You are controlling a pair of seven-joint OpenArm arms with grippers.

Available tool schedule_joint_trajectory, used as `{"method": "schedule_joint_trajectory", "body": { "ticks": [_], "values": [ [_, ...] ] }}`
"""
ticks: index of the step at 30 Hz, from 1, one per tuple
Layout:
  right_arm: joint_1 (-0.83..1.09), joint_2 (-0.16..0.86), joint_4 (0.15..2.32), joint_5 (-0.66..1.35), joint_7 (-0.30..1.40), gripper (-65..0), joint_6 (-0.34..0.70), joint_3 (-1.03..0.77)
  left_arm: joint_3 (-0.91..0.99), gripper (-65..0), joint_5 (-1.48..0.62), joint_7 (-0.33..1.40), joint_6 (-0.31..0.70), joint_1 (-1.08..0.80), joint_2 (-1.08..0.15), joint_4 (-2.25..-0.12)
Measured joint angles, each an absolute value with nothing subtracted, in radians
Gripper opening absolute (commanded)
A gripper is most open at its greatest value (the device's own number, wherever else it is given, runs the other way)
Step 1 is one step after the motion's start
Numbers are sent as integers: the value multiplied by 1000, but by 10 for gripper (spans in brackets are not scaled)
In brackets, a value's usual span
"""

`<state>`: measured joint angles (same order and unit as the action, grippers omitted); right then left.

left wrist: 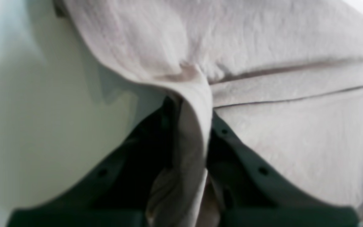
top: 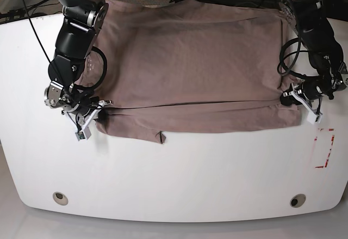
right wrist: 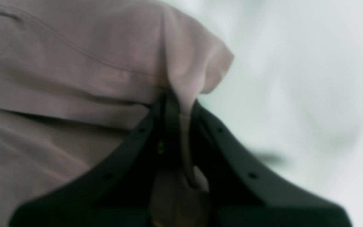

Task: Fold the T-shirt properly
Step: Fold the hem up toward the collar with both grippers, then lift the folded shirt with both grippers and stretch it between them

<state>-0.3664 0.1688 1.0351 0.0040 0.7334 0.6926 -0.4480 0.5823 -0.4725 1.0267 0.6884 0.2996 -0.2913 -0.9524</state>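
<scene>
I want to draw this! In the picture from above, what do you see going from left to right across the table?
Right gripper pinching the cloth → T-shirt spread over the table → left gripper pinching the other edge → red tape marks.

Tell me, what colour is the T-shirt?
The T-shirt is plain dusty mauve-brown, no print; the base view shows it best.

You see a soft, matt woven cloth T-shirt (top: 196,70), a smooth, faintly glossy white table (top: 179,179), and matt dark plastic fingers (left wrist: 247,164).
</scene>
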Motion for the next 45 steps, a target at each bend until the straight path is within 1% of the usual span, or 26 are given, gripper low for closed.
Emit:
{"method": "schedule_joint_trajectory", "body": {
  "ticks": [6,8,10,14,22,26,33,36,40,43,45],
  "values": [
    [-363,146,1054,2,739,-650,693,-450,582,-621,-464,1032,688,293,-289,-979],
    [-360,136,1088,1,755,-650,693,-448,578,-625,-452,1060,681,284,-287,-1029],
    [-360,131,1136,2,791,-650,693,-446,579,-644,-447,1076,675,280,-287,-1100],
    [-373,134,1192,4,808,-650,700,-446,579,-649,-457,1088,674,289,-286,-1206],
    [-455,133,1199,4,822,-650,701,-444,580,-649,-459,1161,675,291,-284,-1368],
    [-521,142,1213,5,879,-650,709,-443,575,-649,-462,1184,675,317,-282,-1504],
    [-673,171,1268,11,942,-650,709,-443,572,-647,-484,1213,682,403,-274,-1721],
    [-748,192,1269,28,984,-650,710,-411,571,-647,-485,1214,683,454,-276,-1795],
    [-870,241,1276,44,1026,-650,708,-312,571,-646,-485,1219,684,560,-278,-1871],
    [-966,278,1303,109,1059,-650,710,-282,571,-646,-493,1269,687,681,-287,-1884],
    [-1040,310,1309,139,1090,-650,709,-231,572,-644,-490,1320,686,764,-308,-1884]
  ]
}}
